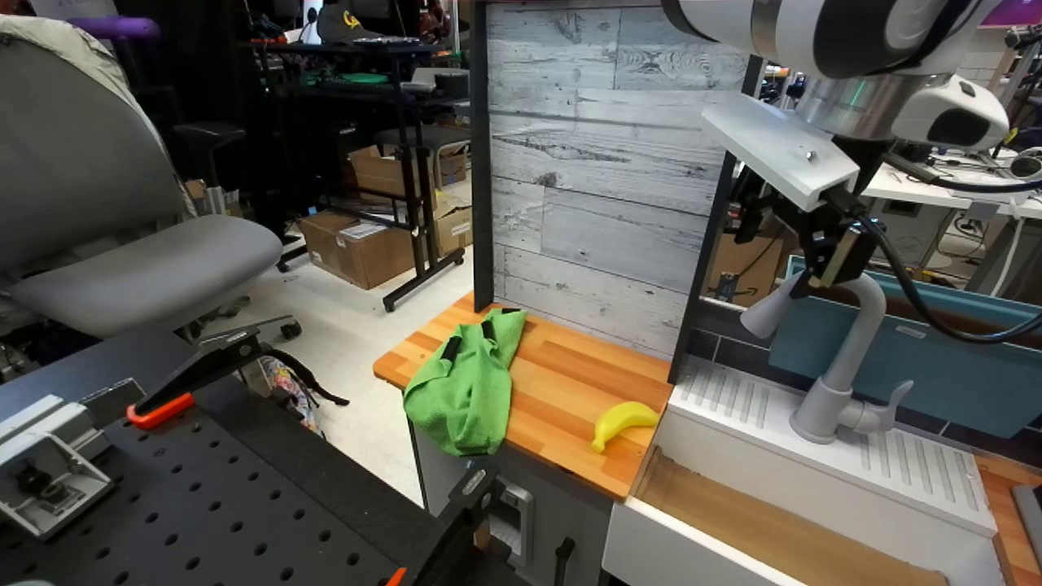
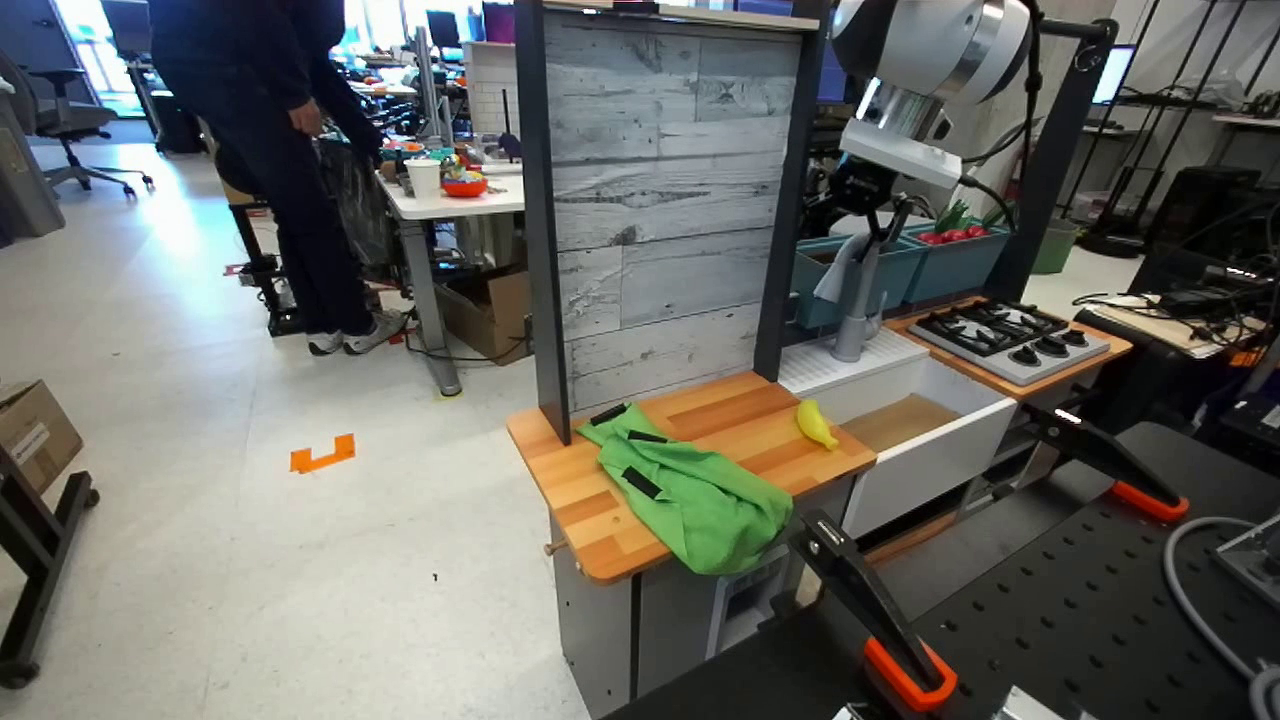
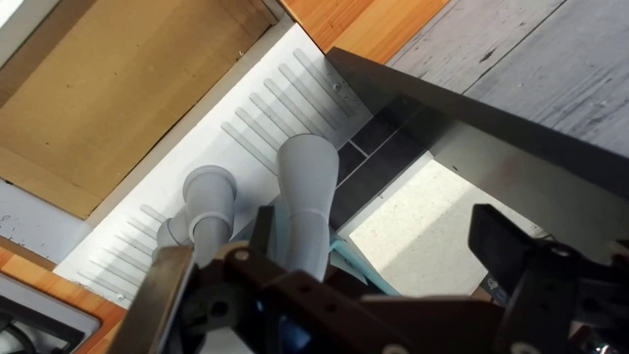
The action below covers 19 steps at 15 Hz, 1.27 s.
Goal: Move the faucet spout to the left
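The light grey faucet spout rises from its grey base and curves over, its flared head pointing down on the side of the wood-pattern panel. It also shows in an exterior view and in the wrist view. My gripper is at the top of the spout and hides part of its bend. In the wrist view my gripper is open, with its fingers wide apart. The spout lies between them, close to the left finger and far from the right one. Whether the left finger touches it I cannot tell.
The base stands on the white ridged ledge behind the white sink. Teal bins hang behind the faucet. The panel stands beside it. A yellow banana and green cloth lie on the wooden counter. A stove is beyond.
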Tool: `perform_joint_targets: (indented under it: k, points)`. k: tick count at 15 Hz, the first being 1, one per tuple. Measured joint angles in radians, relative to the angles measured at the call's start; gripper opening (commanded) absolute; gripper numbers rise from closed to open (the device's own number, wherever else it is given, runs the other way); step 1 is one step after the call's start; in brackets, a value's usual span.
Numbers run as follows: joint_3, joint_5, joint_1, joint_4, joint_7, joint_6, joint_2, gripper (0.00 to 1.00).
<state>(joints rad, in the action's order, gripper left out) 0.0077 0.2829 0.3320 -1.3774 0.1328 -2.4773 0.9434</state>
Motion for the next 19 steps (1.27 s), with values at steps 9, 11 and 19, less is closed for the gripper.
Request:
perform_joint_targets:
  k: [9, 11, 19]
  points:
    - [-0.002, 0.0, 0.018, -0.257, -0.131, -0.034, -0.176, 1.0]
    - [-0.001, 0.0, 0.018, -0.34, -0.173, -0.079, -0.238, 1.0]
    - [0.038, 0.0, 0.016, -0.617, -0.294, -0.176, -0.483, 1.0]
